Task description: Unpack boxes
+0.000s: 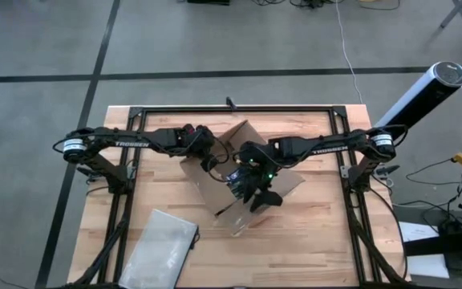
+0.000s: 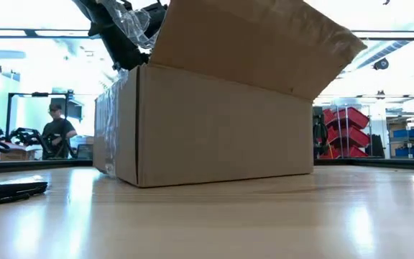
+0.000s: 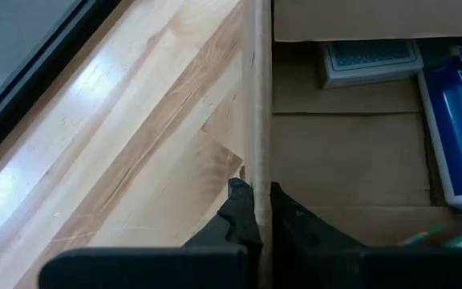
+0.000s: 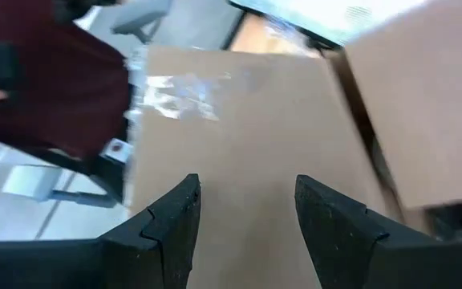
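1. Box (image 1: 239, 181): brown corrugated cardboard, flaps open, standing at an angle in the centre of the high view on the desk (image 1: 319, 241). In the low view it fills the middle of the frame, one flap raised toward the upper right, clear tape along its left corner.
2. Contents, left wrist view: a blue-backed pack of playing cards (image 3: 371, 60) at upper centre-right; a blue-and-white toothpaste carton (image 3: 459, 120) at the right edge.
3. Left gripper (image 1: 207, 144): at the box's upper-left edge in the high view; jaws clamped tight on the thin edge of a box wall or flap, one finger on each side.
4. Right gripper (image 1: 255, 186): above the box's middle; jaws parted, nothing between them, a cardboard panel beyond.
5. Zip pouch (image 1: 160, 245): flat, grey-white, lower left of the high view, well apart from the box.
6. Background, low view: a person (image 2: 57, 129) at mid-left; red bins (image 2: 347, 129) at right.
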